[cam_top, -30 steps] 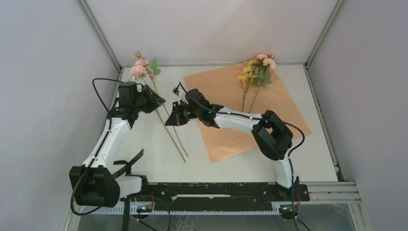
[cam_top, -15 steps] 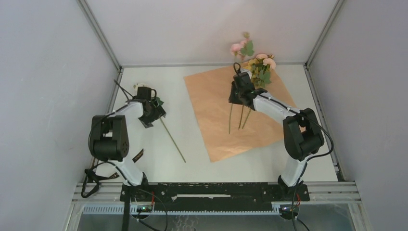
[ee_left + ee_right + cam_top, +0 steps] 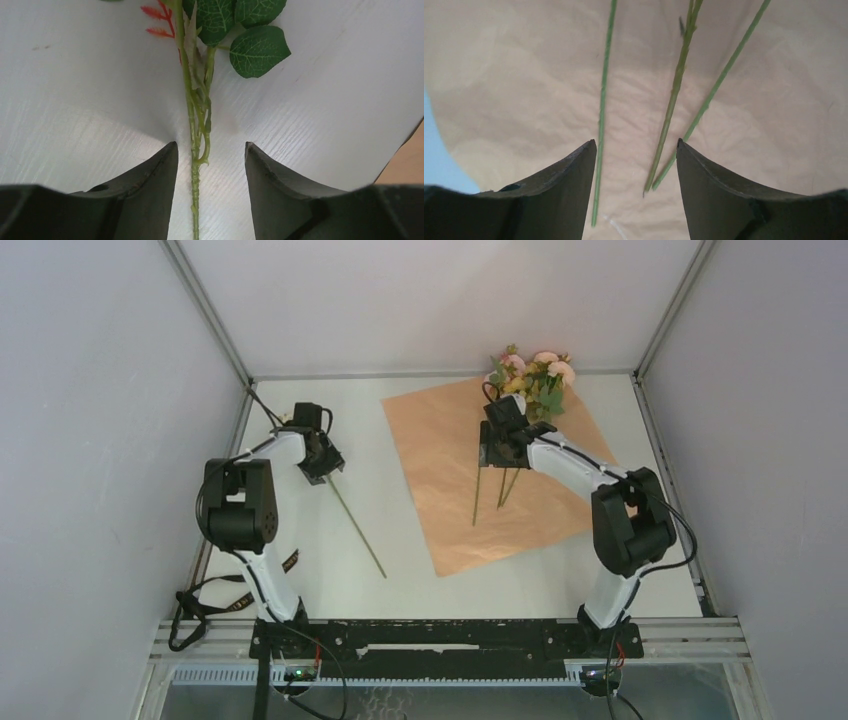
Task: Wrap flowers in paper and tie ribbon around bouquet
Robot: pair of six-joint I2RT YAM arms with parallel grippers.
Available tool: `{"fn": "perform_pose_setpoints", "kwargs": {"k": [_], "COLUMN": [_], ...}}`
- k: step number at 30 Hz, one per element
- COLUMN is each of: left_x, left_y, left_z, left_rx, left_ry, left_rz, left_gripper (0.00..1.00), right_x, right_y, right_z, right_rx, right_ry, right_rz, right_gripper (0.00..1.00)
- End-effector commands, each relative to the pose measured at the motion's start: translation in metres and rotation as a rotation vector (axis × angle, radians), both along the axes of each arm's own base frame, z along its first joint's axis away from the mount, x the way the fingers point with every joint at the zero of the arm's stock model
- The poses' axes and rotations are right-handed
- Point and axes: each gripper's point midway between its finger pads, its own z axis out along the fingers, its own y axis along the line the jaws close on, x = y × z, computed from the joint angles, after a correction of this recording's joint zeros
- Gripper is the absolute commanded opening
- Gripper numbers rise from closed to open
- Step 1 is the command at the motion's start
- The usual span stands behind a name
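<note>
Pink stem [image 3: 514, 363] on paper [image 3: 440, 475] now, R end effector [image 3: 636, 145] open, arm [image 3: 575, 465] outstretched

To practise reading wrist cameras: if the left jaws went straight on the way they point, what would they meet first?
Probably the green flower stem lying between them on the white table; depth is unclear, so possibly the table itself.

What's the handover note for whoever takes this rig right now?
Left gripper: open, straddling one leafy stem on the bare table, not gripping.
Right gripper: open above three stems on the paper.
Done: those three laid on the paper, tan side up, blooms at its far edge.
To do: move last stem over, wrap, tie ribbon, lying by the left arm's base.
</note>
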Motion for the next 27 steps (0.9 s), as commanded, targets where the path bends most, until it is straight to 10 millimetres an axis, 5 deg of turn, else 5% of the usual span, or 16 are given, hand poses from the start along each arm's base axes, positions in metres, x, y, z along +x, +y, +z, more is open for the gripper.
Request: {"fn": "perform_pose_setpoints", "kwargs": {"k": [1,7,14,22,24,27], "left_x": [0.001,-0.047,-0.045,-0.083,-0.091,-0.099], "left_y": [-0.004,-0.016,-0.024,-0.036,-0.048,-0.070], "left_z": [0.010,0.002,0.005,-0.003,0.001,0.018], "left_rx": [0.014,0.017,0.165,0.082,-0.021,-0.183], "left_ry": [0.023,0.131,0.159,0.260,0.254,0.179], "left_rz": [-0.036,-0.119,-0.229,-0.331,-0.318,-0.279], "left_gripper": [0.54,0.50,0.43,0.02,0.00,0.00], "right_x": [-0.022,-0.060,-0.098,-0.125,-0.135,-0.160], "right_y": [0.014,0.033,0.043,0.041,0.063,0.134], "right_z": [0.042,0.063,0.083,0.091,0.083,0.078], "right_rx": [0.026,0.052,0.096,0.154,0.207,0.402], "right_ry": [-0.094,-0.154,-0.216,-0.255,-0.232,-0.178], "right_rz": [0.067,0.140,0.175,0.195,0.280,0.501], "right_gripper": [0.69,0.69,0.69,0.69,0.70,0.71]}}
